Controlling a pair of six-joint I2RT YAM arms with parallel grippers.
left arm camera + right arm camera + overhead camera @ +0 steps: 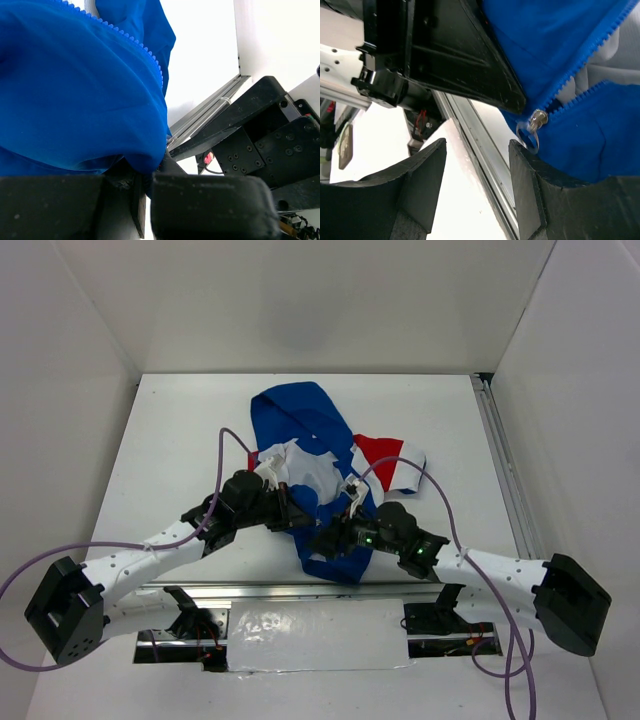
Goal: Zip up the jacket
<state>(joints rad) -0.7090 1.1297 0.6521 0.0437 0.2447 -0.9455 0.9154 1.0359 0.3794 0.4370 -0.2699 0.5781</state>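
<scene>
On the counter [180, 440], top view: jacket [300, 410] lies crumpled, front unzipped, lining showing. Left wrist: left fingers [200, 200] pinched on its blue hem. Right wrist: right fingers [420, 180] spread apart, holding nothing; zipper pull [532, 127] just beside one finger.

Bright even overhead light, soft shadows; wrist views w/ blurred close foreground, whites blown out.

One jacket [300, 415], one table [180, 460], two grippers: left gripper [142, 174], right gripper [477, 147].
</scene>
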